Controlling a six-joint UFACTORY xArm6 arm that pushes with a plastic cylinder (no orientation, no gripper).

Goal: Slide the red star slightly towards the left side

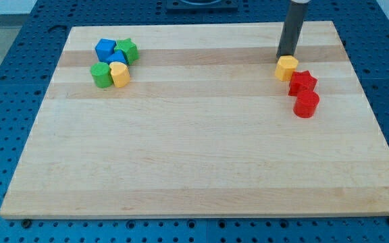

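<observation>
The red star [302, 82] lies at the board's upper right. A yellow hexagon block [286, 68] touches it on its upper left, and a red cylinder [306, 104] sits just below it. My tip [288, 55] comes down from the view's top and ends right behind the yellow hexagon, above and left of the red star, not touching the star.
At the upper left is a tight cluster: a blue block [105, 49], a green star [127, 50], a green cylinder [101, 75] and a yellow heart-like block [119, 73]. The wooden board [194, 155] lies on a blue perforated table.
</observation>
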